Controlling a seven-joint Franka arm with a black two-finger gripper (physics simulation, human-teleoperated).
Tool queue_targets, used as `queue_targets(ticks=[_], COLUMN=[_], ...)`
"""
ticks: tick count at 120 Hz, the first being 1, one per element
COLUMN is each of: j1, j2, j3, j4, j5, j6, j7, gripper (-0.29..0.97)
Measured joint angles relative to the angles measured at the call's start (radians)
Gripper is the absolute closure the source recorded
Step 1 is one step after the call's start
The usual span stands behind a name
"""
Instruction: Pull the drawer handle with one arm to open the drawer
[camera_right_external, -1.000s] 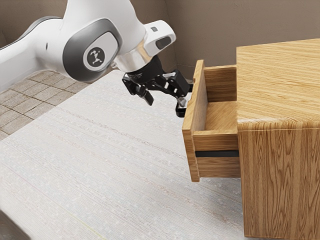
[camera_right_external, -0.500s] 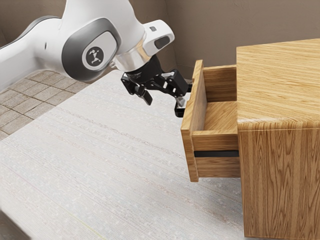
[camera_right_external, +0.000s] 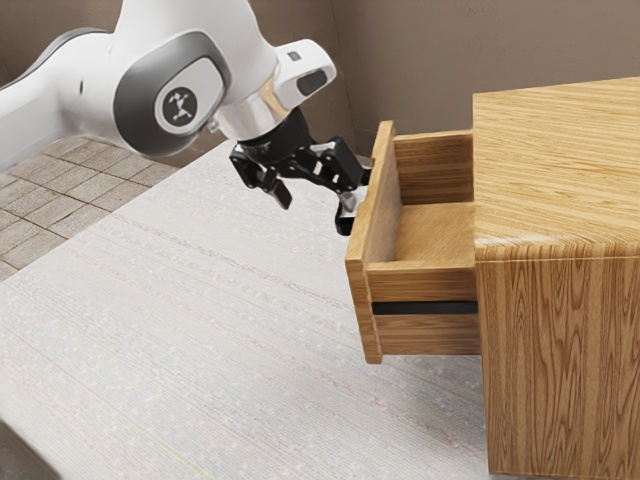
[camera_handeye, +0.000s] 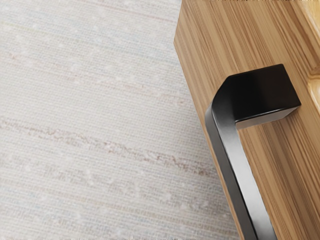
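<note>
A light wooden cabinet (camera_right_external: 560, 300) stands at the exterior view's right. Its top drawer (camera_right_external: 372, 250) is pulled partway out toward the left, and the bare wooden inside (camera_right_external: 435, 235) shows. My black gripper (camera_right_external: 347, 210) is pressed against the outer face of the drawer front, open, with one finger hooked at the handle there. The drawer front hides most of that handle in the exterior view. In the wrist view the black bar handle (camera_handeye: 235, 150) runs close under my hand, with its mount block on the wooden drawer front (camera_handeye: 225, 40).
The cabinet rests on a pale woven surface (camera_right_external: 200, 330) that spreads wide to the exterior view's left and front. Brown floor tiles (camera_right_external: 60, 200) lie beyond it at the far left. A plain wall (camera_right_external: 450, 50) rises behind.
My hand has moved toward the exterior view's left, and the drawer has slid further out of the cabinet with it.
</note>
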Motion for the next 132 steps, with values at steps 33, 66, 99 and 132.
queue_targets(ticks=[33,66,99,132], j1=[-0.010,-0.054,-0.039,0.048], j2=[-0.007,-0.016,-0.026,-0.023], j3=[0.030,0.079,0.093,0.079], j4=[-0.001,-0.002,-0.001,-0.007], j5=[-0.001,-0.006,-0.027,-0.053], j6=[-0.017,-0.028,-0.037,-0.024], j7=[0.006,0.013,0.020,0.024], gripper=[0.00,0.00,0.00,0.00])
